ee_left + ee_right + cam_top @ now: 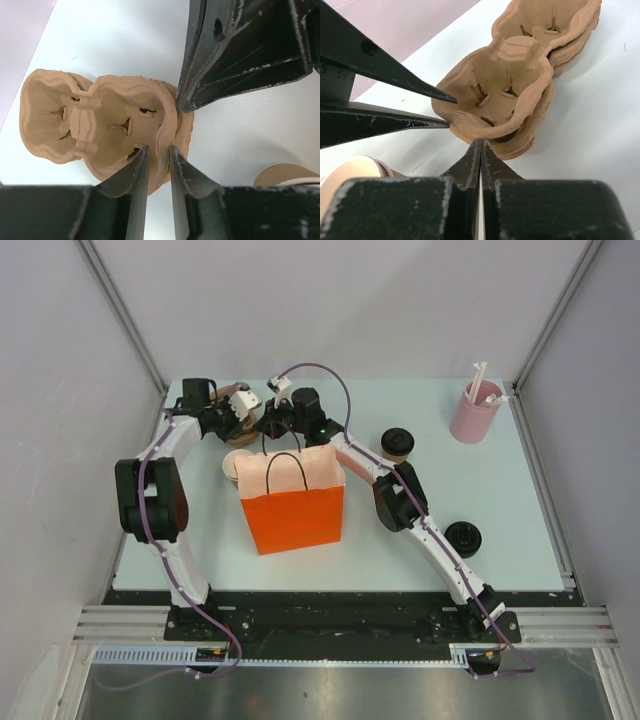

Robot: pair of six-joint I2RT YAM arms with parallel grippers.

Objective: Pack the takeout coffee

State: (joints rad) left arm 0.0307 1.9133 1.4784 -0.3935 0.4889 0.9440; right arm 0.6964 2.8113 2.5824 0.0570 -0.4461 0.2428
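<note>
Two tan coffee cups with black lids stand on the table right of the orange bag (293, 508): one at the back (396, 443), one nearer the front (462, 537). Neither gripper touches them. A stack of brown moulded-pulp cup trays (100, 125) lies behind the bag at the back left, also in the right wrist view (520, 65). My left gripper (159, 147) is part open around the top tray's rim. My right gripper (480, 141) is shut and empty, its tip against the lower trays' edge. In the top view the left gripper (243, 403) and right gripper (272, 427) meet over the trays.
A pink cylinder with white straws (473, 412) stands at the back right. An open lidless tan cup (237, 466) sits beside the bag's left back corner, also in the left wrist view (287, 175). Grey walls close the left, back and right sides.
</note>
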